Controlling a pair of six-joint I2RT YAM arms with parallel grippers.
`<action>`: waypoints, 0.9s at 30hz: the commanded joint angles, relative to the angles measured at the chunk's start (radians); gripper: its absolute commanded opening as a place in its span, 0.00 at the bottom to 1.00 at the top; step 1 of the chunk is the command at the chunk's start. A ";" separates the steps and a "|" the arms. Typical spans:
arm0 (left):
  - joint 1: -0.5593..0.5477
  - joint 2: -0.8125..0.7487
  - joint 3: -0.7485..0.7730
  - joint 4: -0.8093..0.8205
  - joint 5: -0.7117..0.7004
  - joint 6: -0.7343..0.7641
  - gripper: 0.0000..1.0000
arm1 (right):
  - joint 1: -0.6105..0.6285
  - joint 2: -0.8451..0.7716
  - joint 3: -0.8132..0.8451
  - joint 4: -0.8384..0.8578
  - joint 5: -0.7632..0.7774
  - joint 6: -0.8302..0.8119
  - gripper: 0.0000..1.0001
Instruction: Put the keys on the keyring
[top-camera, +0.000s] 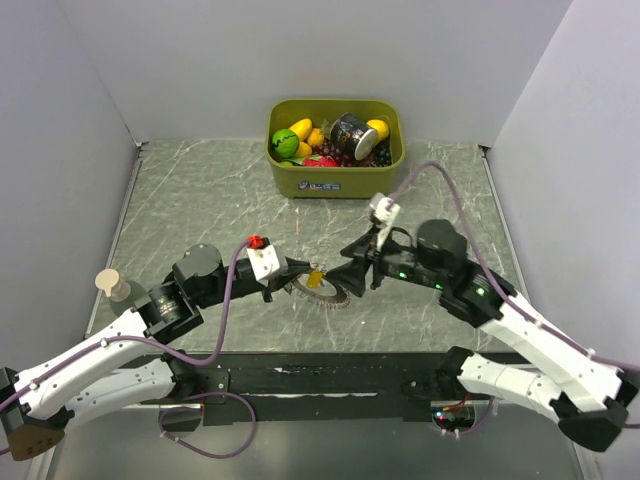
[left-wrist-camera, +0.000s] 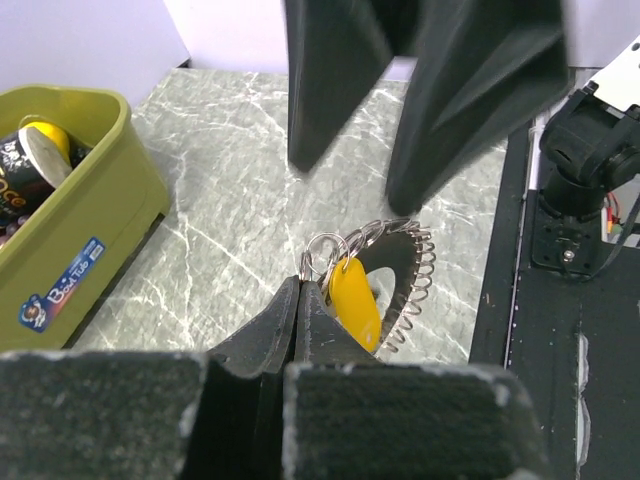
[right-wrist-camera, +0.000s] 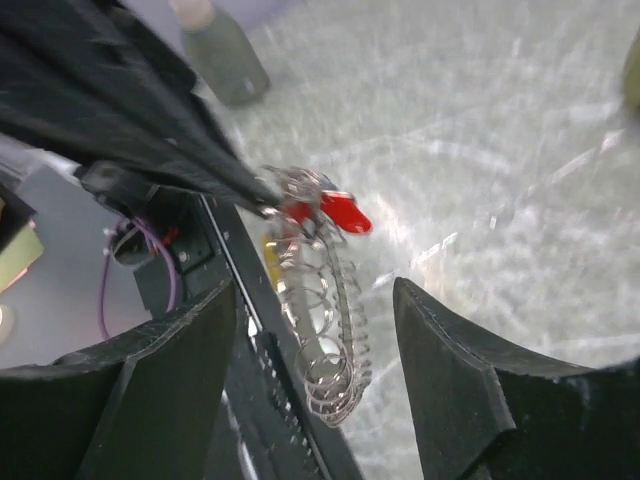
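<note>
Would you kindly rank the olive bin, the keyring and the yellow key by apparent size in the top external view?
Largest to smallest:
1. olive bin
2. keyring, partly hidden
3. yellow key, clearly the smallest

Ahead of me, at the far edge of the grey marbled table (top-camera: 200, 200), an olive-green bin (top-camera: 335, 178) held toy fruit (top-camera: 301, 129) and a dark can (top-camera: 350, 131), while a small capped bottle (top-camera: 113, 288) stood well apart at my left, near the wall.
</note>
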 joint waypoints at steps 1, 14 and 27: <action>-0.003 -0.015 0.032 0.086 0.046 0.014 0.01 | -0.005 -0.107 -0.048 0.185 -0.056 -0.084 0.72; -0.003 0.015 0.071 0.079 0.166 0.008 0.01 | -0.003 -0.009 -0.119 0.374 -0.316 -0.201 0.54; -0.006 0.008 0.083 0.059 0.197 0.011 0.01 | -0.023 -0.030 -0.151 0.374 -0.307 -0.230 0.50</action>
